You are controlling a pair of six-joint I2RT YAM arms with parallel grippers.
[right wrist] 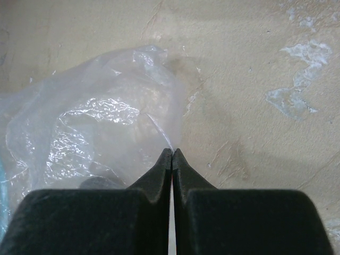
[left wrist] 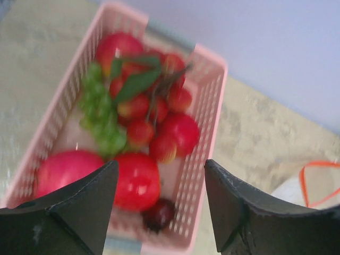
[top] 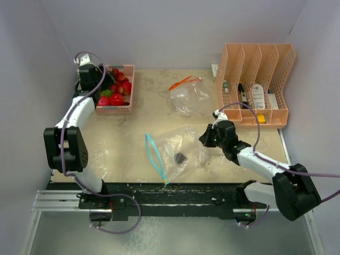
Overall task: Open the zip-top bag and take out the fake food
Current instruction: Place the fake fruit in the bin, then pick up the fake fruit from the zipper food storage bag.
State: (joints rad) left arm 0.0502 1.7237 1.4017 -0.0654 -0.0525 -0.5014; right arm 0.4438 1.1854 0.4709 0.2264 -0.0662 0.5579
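Observation:
A clear zip-top bag (top: pixel 178 151) with a blue zip strip (top: pixel 154 154) lies mid-table, mouth open to the left. One dark piece of fake food (top: pixel 181 158) is inside. My right gripper (top: pixel 205 139) is shut on the bag's right edge; in the right wrist view its tips (right wrist: pixel 171 151) pinch a fold of the plastic (right wrist: pixel 95 122). My left gripper (top: pixel 104 85) is open and empty over a pink basket (top: pixel 129 90). The basket holds fake food (left wrist: pixel 138 180): red balls, a bunch of small round red fruits with leaves, green grapes and a dark piece (left wrist: pixel 158 213).
A second clear bag with an orange zip (top: pixel 187 95) lies at the back middle. A peach-coloured file organizer (top: pixel 255 90) with small items stands at the back right. White walls enclose the table on three sides.

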